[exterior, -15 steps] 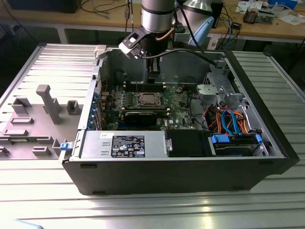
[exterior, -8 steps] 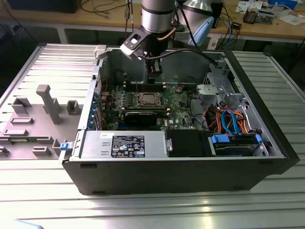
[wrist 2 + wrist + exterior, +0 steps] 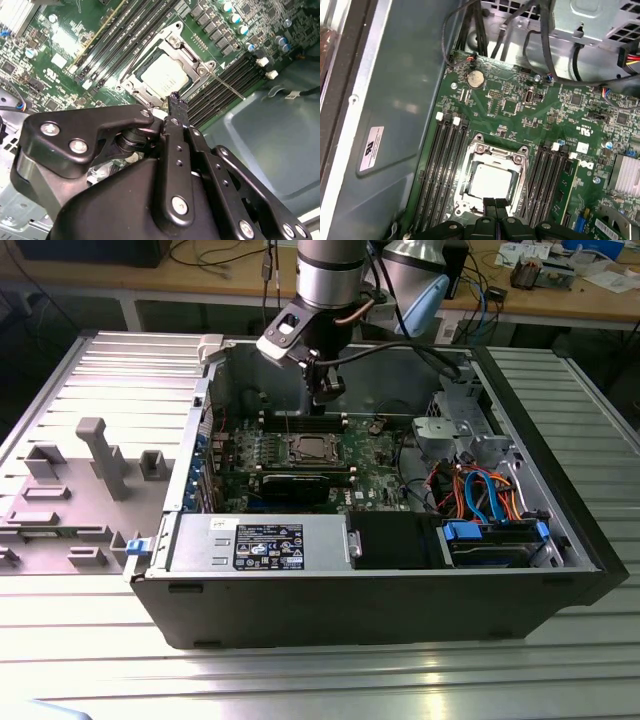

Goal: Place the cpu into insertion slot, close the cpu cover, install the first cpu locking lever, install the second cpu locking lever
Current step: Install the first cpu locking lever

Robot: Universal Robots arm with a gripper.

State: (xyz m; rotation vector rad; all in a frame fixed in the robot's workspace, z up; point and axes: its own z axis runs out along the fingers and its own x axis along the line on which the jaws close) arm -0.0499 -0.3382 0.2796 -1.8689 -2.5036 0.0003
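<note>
**Ribbed metal table, open computer case: my pincer over the seated cpu**

Ribbed metal table (image 3: 90,670) carries an open computer case (image 3: 380,610) lying on its side. A cluttered workbench (image 3: 200,270) stands behind it, and grey fixture blocks (image 3: 100,455) sit at the exterior view's left. Inside the case, the green circuit board (image 3: 520,120) lies flat against the far half of the floor. A labelled power supply (image 3: 265,545) lies along the near wall, with coloured cables (image 3: 480,490) at the exterior view's right.

The cpu (image 3: 491,181) is a small flat square with a pale silver-grey top. It sits level in the insertion slot (image 3: 466,185), whose dark floor shows as a narrow strip beside the chip. The cpu cover (image 3: 496,149) is a thin silvery frame. It lies down over the slot, with the chip visible through its central window. Long black memory slots (image 3: 445,165) flank the socket on two sides. A thin locking lever stands raised, not latched.

My pincer (image 3: 175,96) hangs above the board, close to the socket and clear of it in the exterior view. Its two black fingertips are pressed together in both wrist views, with nothing between them.
</note>
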